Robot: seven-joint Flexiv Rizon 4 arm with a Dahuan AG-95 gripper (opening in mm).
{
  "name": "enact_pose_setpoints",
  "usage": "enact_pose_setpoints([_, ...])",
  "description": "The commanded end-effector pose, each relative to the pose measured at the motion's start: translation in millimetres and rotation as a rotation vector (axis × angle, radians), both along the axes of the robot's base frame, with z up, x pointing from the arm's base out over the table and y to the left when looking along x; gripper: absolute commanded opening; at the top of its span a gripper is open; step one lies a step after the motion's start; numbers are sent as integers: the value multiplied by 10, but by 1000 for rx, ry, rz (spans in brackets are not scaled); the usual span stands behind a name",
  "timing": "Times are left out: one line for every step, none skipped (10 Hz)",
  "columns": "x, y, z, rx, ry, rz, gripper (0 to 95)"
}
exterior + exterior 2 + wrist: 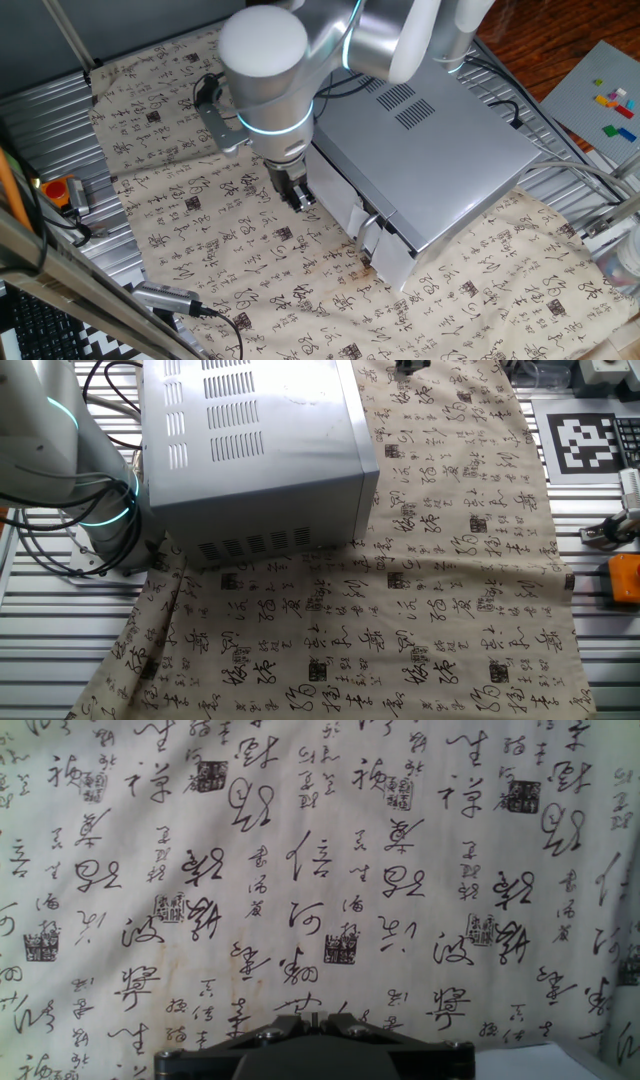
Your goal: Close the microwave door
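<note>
The microwave [430,140] is a silver-grey box with vent slots on top, standing on the printed cloth; it also shows from behind in the other fixed view [260,450]. The microwave door [342,200] lies close along the front, and no dark cavity shows. Its silver handle bracket [372,218] sits beside the narrow control strip [395,262]. My gripper [300,196] points down at the cloth just left of the door, fingers together and empty. The hand view shows only my shut fingertips [318,1017] over cloth and a pale corner at bottom right. The other fixed view hides the door.
Calligraphy cloth [250,270] covers the table. An orange-red object [60,190] and cables lie at the left, and a cable plug [165,298] near the front. A grey plate with coloured bricks [610,100] is at the far right. A marker tag [590,435] lies beside the cloth.
</note>
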State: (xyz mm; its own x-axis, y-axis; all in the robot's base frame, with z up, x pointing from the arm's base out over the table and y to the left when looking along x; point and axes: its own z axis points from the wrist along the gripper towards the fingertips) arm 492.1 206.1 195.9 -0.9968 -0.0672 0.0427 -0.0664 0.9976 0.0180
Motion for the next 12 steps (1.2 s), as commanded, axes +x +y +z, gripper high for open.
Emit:
enact_pose_setpoints([26, 15, 1, -1, 8, 2, 0])
enact_pose_setpoints([25, 16, 2, -1, 6, 2, 0])
enact_pose_setpoints([25, 17, 6, -1, 5, 2, 0])
enact_pose_setpoints([21, 26, 25, -1, 3, 3, 0])
enact_pose_setpoints([18, 31, 41, -1, 7, 0, 0])
enact_pose_setpoints([17, 34, 49, -2, 8, -9, 0])
enact_pose_setpoints([17, 33, 50, -4, 4, -21, 0])
enact_pose_setpoints([16, 32, 51, -11, -3, -19, 0])
enact_pose_setpoints([15, 33, 57, -13, -3, -28, 0])
enact_pose_setpoints([8, 31, 64, -16, 2, -35, 0])
enact_pose_setpoints([-2, 26, 68, -17, -3, -35, 0])
enact_pose_setpoints([-2, 26, 68, -16, -14, -25, 0])
